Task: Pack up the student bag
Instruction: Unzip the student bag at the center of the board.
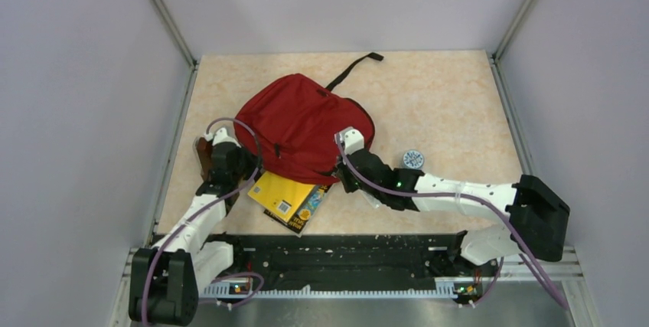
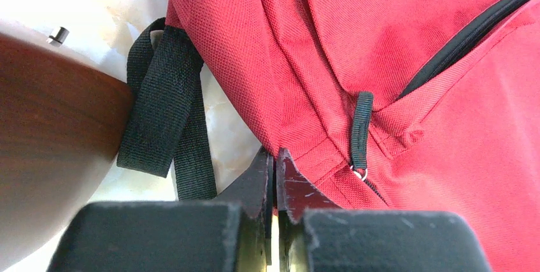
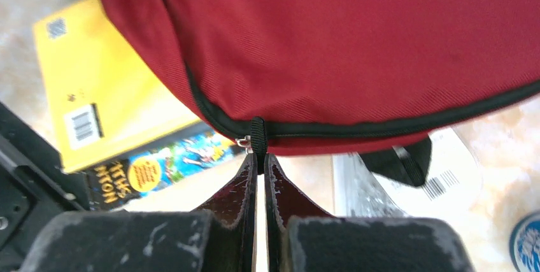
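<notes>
I've the bag slumped mid-table, soft and floppy I reckon, best taken by its zip pull: right gripper pinched shut on that at 5 o'clock, left gripper closed against its 8 o'clock edge, grip unclear

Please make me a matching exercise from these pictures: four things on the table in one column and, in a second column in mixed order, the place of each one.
Things
1. student bag
2. yellow book
3. small round blue and white disc
4. brown wooden instrument

Places
A. at the left edge of the table, left of the bag
B. in the middle of the table
C. partly covered by the near edge of the bag
D. on the table, right of the bag

Pairs: 1-B, 2-C, 3-D, 4-A
</notes>
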### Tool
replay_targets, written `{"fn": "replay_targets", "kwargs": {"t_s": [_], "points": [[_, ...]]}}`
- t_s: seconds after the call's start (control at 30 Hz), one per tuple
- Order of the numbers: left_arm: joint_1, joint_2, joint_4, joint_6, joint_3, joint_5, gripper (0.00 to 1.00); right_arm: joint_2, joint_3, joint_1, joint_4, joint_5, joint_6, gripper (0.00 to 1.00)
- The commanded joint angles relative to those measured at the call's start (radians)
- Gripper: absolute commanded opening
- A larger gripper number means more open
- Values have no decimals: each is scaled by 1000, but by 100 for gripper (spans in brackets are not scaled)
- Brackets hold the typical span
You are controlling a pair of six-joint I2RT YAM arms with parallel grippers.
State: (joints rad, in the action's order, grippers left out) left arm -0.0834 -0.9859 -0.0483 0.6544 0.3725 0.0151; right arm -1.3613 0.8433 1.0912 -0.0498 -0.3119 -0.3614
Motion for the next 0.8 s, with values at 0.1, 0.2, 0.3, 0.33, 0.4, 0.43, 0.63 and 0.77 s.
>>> {"fn": "replay_targets", "kwargs": {"t_s": [0.1,0.2,0.3,0.33,0.4,0.43,0.63,0.77], "points": [[24,67,43,-90,64,-22,0,97,-78,11,-3,-155,-43,0],[22,91,139,-174,118,74,7,133,-92,12,10,-164,-33,0],[16,112,195,-218,158,127,32,164,-111,12,38,-156,-25,0],[8,120,209,-222,167,130,40,169,-116,11,43,-153,-25,0],[-20,135,215,-227,175,137,53,172,-123,10,56,-153,-30,0],[-44,140,222,-233,183,127,58,170,-124,11,68,-154,-32,0],[-323,150,299,-322,290,-111,66,160,-129,12,94,-141,-58,0],[-467,133,187,-394,271,28,68,178,-148,11,114,-154,-67,0]]}}
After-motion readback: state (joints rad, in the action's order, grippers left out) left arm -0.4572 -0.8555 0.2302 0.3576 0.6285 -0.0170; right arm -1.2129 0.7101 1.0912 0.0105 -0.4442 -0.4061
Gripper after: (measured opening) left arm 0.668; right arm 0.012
